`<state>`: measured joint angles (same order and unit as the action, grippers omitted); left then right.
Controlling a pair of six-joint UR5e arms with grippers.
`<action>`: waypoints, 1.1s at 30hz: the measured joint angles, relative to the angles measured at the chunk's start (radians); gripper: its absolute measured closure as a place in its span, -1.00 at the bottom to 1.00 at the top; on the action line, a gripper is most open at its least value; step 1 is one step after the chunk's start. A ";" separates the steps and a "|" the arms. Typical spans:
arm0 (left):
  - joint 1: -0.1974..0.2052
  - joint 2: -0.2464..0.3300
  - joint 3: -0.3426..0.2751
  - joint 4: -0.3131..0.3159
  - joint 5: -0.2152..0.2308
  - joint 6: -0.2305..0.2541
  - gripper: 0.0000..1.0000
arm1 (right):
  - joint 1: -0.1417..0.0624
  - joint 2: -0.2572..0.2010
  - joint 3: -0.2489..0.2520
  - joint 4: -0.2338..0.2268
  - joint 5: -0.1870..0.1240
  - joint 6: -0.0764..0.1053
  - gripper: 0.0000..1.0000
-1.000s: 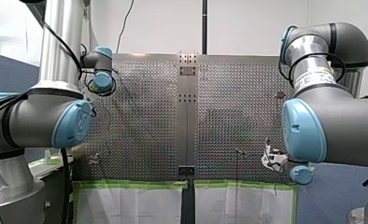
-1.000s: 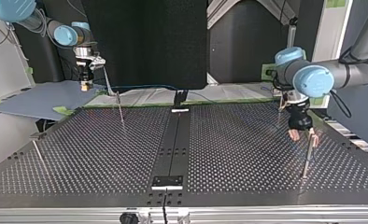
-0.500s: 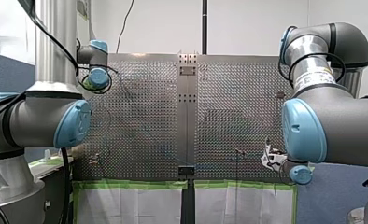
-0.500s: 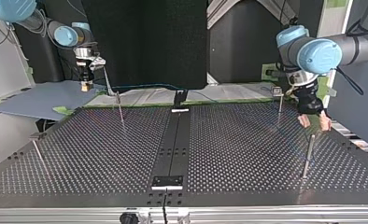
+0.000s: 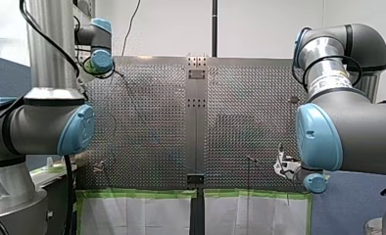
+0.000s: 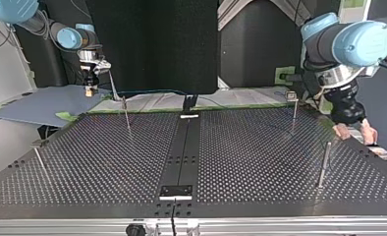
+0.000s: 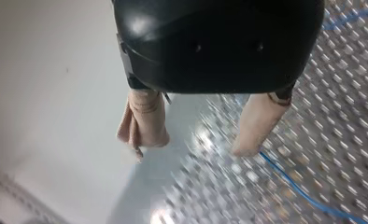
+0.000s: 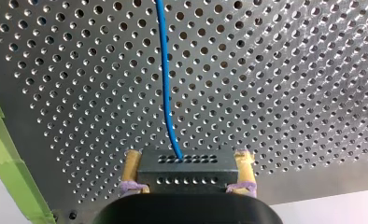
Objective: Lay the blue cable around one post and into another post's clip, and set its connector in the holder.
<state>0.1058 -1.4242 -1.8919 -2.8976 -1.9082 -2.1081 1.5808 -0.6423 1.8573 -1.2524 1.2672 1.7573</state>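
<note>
In the right wrist view my right gripper (image 8: 187, 155) is shut on a black connector block (image 8: 187, 170), its yellow pads against the block's two sides. The blue cable (image 8: 166, 70) leaves the block and runs away over the perforated plate. At the top view's far left the same gripper (image 6: 89, 91) hangs beyond the table's back edge. There the cable (image 6: 152, 91) shows as a thin line along that edge. My left gripper (image 6: 354, 133) stands open with beige pads at the top view's right, above and beyond a plain post (image 6: 324, 164). Nothing is between its fingers (image 7: 145, 123). A stretch of cable (image 7: 303, 189) lies under it.
More thin posts stand on the perforated table (image 6: 260, 162): one with a small head (image 6: 292, 104) at the back right, one (image 6: 126, 114) at the back left, one (image 6: 39, 157) at the left edge. A black plate (image 6: 177, 191) sits on the centre strip near the front.
My left arm has lifted and swung toward the top view's right edge, away from the plain post. My right gripper has stayed put with the connector.
</note>
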 joint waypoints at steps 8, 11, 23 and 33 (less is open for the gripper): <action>-0.004 0.063 0.079 -0.079 0.069 0.079 -1.00 | 0.000 0.000 -0.001 -0.001 0.000 0.002 0.97; -0.006 0.073 0.112 -0.112 0.091 0.112 -1.00 | 0.000 0.000 -0.002 -0.002 0.000 0.004 0.97; -0.015 0.059 0.230 -0.236 0.101 0.236 -1.00 | 0.000 0.000 -0.003 -0.004 -0.001 0.008 0.97; -0.023 0.044 0.243 -0.335 0.100 0.335 -1.00 | 0.000 0.002 -0.008 0.001 -0.001 0.009 0.97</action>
<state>0.0832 -1.3806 -1.6490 -3.2323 -1.8079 -1.7734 1.5808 -0.6408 1.8497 -1.2514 1.2657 1.7658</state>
